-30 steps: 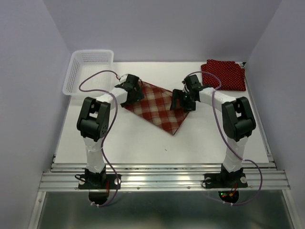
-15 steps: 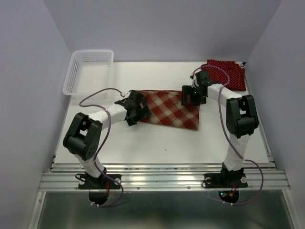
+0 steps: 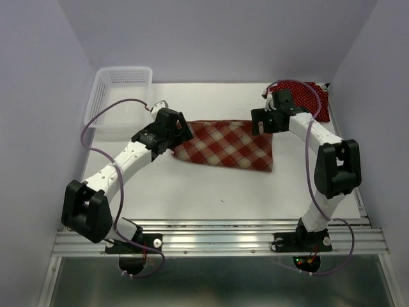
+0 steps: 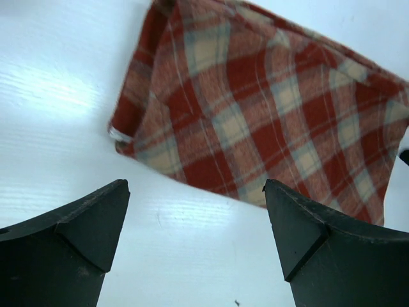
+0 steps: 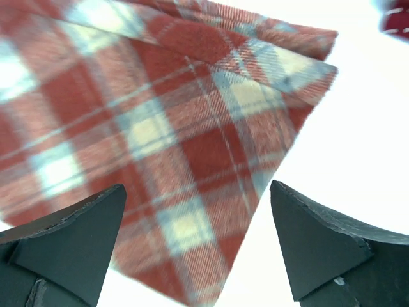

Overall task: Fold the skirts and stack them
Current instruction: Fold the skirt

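The plaid skirt (image 3: 223, 145) is lying doubled over in a band across the middle of the white table (image 3: 211, 185). The left gripper (image 4: 195, 192) is hanging over its left end and the right gripper (image 5: 198, 192) over its right end, both with jaws spread wide and holding nothing. A dark red polka-dot pile (image 3: 308, 97) is sitting in the far right corner, well apart from the white basket (image 3: 118, 96) at far left.
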`<state>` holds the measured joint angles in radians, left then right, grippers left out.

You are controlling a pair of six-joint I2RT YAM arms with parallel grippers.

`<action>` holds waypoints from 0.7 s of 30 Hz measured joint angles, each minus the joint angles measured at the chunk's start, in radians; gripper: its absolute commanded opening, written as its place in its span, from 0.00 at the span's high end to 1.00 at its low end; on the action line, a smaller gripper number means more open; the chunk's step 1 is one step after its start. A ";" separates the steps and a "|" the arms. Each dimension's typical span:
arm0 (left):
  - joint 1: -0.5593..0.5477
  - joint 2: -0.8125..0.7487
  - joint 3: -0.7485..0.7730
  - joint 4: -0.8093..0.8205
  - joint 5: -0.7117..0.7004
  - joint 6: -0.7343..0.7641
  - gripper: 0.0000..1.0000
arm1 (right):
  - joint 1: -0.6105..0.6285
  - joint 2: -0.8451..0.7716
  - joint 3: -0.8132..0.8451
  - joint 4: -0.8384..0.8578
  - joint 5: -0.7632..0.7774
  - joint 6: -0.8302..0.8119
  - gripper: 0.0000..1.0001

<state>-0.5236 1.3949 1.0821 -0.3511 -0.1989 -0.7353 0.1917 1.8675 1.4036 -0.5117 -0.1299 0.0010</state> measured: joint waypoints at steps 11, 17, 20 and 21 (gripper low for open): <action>0.214 0.156 0.010 0.156 0.163 0.270 0.01 | -0.001 -0.266 -0.128 0.008 0.003 0.093 0.00; 0.229 0.309 0.075 0.205 0.237 0.364 0.05 | -0.001 -0.270 -0.138 0.004 0.003 0.111 0.00; 0.246 0.382 0.097 0.222 0.260 0.390 0.12 | -0.001 -0.270 -0.143 0.004 0.003 0.111 0.00; 0.248 0.400 0.097 0.227 0.266 0.395 0.15 | -0.001 -0.270 -0.145 0.003 0.004 0.112 0.00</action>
<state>-0.2752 1.7947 1.1793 -0.1246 0.0673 -0.3401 0.1909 1.5970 1.2591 -0.5087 -0.1261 0.1127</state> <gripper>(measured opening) 0.915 0.995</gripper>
